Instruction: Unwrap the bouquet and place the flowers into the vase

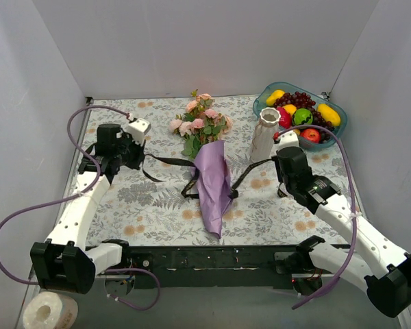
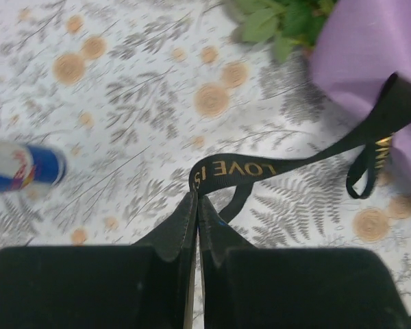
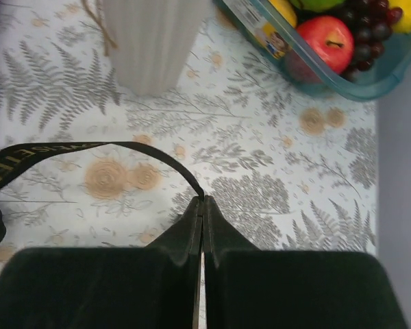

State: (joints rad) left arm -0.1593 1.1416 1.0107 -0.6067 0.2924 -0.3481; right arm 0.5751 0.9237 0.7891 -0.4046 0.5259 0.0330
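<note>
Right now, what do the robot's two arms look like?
The left arm and right arm have white links with black joints and bases. A purple cable loops along each. The left end effector and right end effector are black, with two wedge-shaped fingers.

Purple-wrapped bouquet [image 1: 211,171] lies flat — white ribbed vase [image 1: 264,135] upright beside it.

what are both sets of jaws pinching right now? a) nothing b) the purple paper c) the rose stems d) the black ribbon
d: the left jaws and the right jaws are each shut on an end of the black ribbon, which runs back to the bouquet.
</note>
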